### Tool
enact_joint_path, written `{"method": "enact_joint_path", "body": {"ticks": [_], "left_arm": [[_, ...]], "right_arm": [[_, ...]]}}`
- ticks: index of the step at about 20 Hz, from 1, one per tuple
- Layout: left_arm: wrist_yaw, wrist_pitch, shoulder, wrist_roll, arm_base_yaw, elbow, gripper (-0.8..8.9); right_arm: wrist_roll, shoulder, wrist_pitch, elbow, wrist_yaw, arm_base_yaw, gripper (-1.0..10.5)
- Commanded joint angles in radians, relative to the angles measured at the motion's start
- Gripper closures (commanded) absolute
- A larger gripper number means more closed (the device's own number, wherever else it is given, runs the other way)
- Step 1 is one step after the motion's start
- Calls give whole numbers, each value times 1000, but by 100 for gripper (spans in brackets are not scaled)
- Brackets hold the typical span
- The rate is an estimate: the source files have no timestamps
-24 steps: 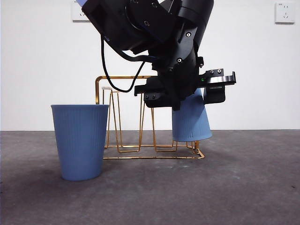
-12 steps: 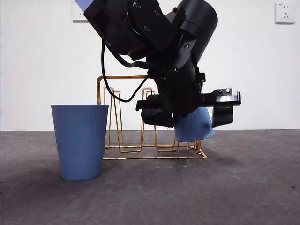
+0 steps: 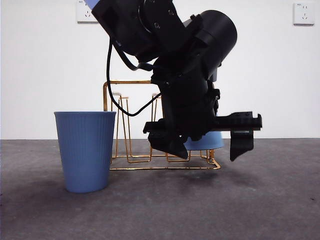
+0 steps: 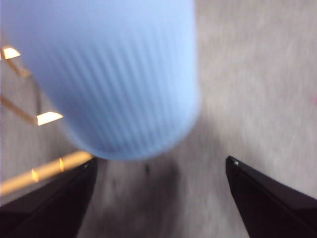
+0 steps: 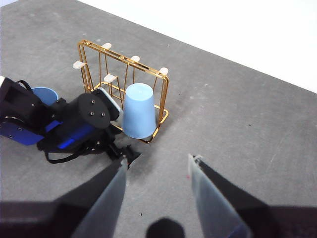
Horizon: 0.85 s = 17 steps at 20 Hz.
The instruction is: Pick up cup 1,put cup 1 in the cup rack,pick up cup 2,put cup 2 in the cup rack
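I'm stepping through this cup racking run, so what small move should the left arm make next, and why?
Probably draw the left claw back from the rack: the inverted cup already sits on the gold rack, and the claw's jaws stand spread clear of it. The second cup stands upright on the table beside the rack, waiting.

We note the left gripper point(image 3: 205, 142) low at the near end of the cup rack point(image 3: 131, 120), its jaws spread wide to either side of an upturned cup point(image 5: 138, 117) and not touching it. That cup sits mouth-down in the rack, over the end nearest the gripper, just ahead of the jaws. Beyond the cup the rest of the rack runs away from the gripper, its prongs standing free. A second cup point(image 3: 85, 150) stands upright on the table point(image 3: 260, 200), past the far end of the rack from the gripper. We place the right gripper point(image 5: 157, 186) well apart, high above the table.
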Motion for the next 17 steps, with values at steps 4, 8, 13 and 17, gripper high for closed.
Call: {"method": "enact_joint_path", "body": {"ticks": [4, 8, 13, 17], "left_arm": [[82, -164, -76, -53, -31, 1, 373], [163, -291, -156, -61, -65, 1, 374], [226, -422, -396, -24, -127, 1, 377], [225, -446, -694, 28, -143, 1, 377]], "right_arm": [[-5, -3, 3, -8, 0, 0, 729], [6, -3, -2, -8, 0, 0, 729], [61, 6, -4, -8, -11, 0, 729], [113, 68, 36, -8, -93, 0, 727]]}}
